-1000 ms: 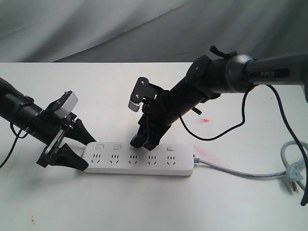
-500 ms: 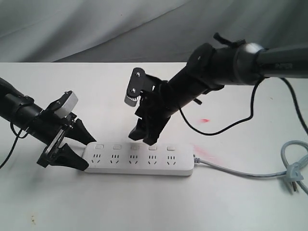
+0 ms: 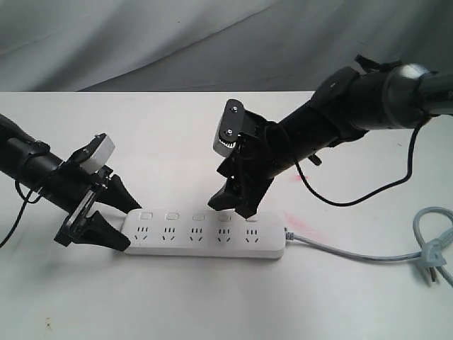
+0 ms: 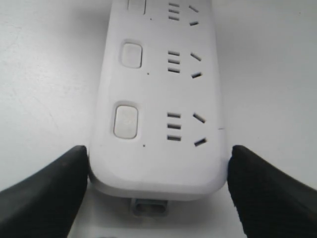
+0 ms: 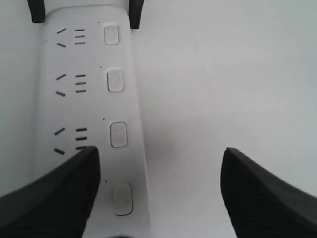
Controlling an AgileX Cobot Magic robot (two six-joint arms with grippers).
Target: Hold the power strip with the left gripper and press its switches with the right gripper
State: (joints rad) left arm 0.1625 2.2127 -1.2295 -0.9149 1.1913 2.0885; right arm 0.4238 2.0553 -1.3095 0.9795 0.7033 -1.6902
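The white power strip (image 3: 205, 238) lies flat on the white table, its row of switches (image 3: 198, 217) along the far edge. My left gripper (image 3: 122, 225) is shut on the strip's left end; in the left wrist view both black fingertips (image 4: 54, 191) press the strip (image 4: 158, 94) from either side. My right gripper (image 3: 236, 206) is open and hovers just above the fourth switch (image 3: 225, 219) from the left. Between its spread jaws (image 5: 158, 168), that switch (image 5: 123, 199) shows close beside one finger (image 5: 54, 196), apart from it.
The grey cable (image 3: 354, 253) runs right from the strip to a coiled plug (image 3: 433, 256) at the table's right edge. A red mark (image 3: 300, 177) stains the table behind the strip. Grey cloth (image 3: 141, 42) hangs behind the table.
My right gripper has lifted off the third switch and moved right, to above the fourth. The left gripper and the strip have not moved.
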